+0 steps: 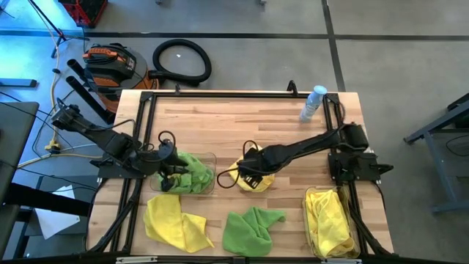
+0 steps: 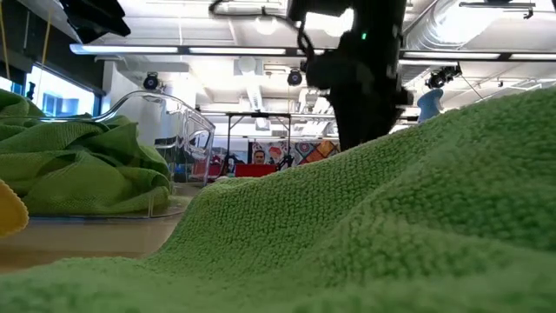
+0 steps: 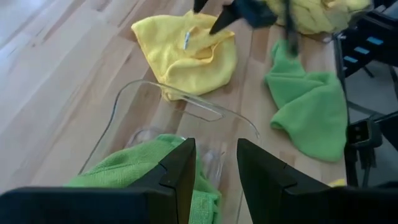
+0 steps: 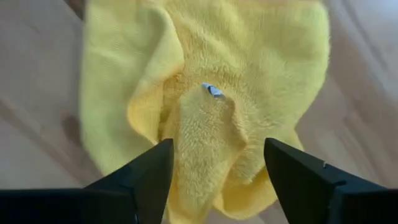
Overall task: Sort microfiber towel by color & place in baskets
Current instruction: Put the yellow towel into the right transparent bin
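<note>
The right arm reaches from its base across the table [image 1: 220, 117], its gripper [image 4: 214, 171] hovering directly above a crumpled yellow towel [image 4: 211, 93] at mid-table; its fingers are spread wide on either side of the cloth's raised fold, holding nothing. The left arm stretches in from the opposite side, its gripper [image 3: 214, 171] over the left bin [image 3: 180, 102], which holds green towels [image 1: 189, 172]; those fingers are parted and empty too. From the middle yellow towel, a green towel [image 1: 250, 229] lies toward the front edge, another yellow one [image 1: 174, 222] front-left, and the right bin [image 1: 330, 224], full of yellow cloths, front-right.
</note>
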Controlling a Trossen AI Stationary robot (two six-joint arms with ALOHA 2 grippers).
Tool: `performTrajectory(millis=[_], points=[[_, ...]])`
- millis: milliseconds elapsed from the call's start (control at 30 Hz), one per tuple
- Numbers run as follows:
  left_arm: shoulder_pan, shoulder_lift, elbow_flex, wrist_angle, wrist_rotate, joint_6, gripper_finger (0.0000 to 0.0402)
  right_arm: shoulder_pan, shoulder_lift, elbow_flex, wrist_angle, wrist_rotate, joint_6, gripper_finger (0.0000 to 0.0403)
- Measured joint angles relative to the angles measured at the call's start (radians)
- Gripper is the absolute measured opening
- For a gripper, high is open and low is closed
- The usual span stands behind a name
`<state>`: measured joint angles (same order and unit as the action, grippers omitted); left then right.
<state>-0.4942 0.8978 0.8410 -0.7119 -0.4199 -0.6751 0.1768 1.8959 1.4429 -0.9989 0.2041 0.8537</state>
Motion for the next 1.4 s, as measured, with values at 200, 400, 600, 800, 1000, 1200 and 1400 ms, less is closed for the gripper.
performTrajectory(millis=[200, 400, 600, 800, 1000, 1200, 1400], points=[[0.0, -0.016, 0.0, 0.002, 0.019, 0.051, 0.0106, -0.007, 0.111, 0.0, 0.012, -0.052, 0.063, 0.0255], [0.0, -0.018, -0.001, 0.006, 0.048, 0.067, 0.0106, -0.015, 0.207, 0.007, 0.058, -0.179, 0.044, 0.0254], [0.0, -0.017, -0.001, 0.005, 0.045, 0.049, 0.0106, 0.0, 0.241, 0.012, 0.053, -0.16, 0.096, 0.0207], [0.0, -0.017, 0.0, 0.006, 0.043, 0.033, 0.0106, 0.025, 0.221, 0.004, 0.02, -0.1, 0.206, 0.0063], [0.0, -0.013, -0.001, 0.007, 0.008, 0.054, 0.0106, 0.052, 0.165, -0.006, -0.003, -0.109, 0.235, 0.0026], [0.011, 0.009, 0.0, 0.007, -0.003, 0.023, 0.0106, 0.108, 0.043, 0.0, -0.026, -0.114, 0.318, 0.0006], [0.012, 0.046, 0.0, 0.008, -0.029, 0.025, 0.0106, 0.198, -0.128, 0.002, -0.062, -0.038, 0.45, 0.0004]])
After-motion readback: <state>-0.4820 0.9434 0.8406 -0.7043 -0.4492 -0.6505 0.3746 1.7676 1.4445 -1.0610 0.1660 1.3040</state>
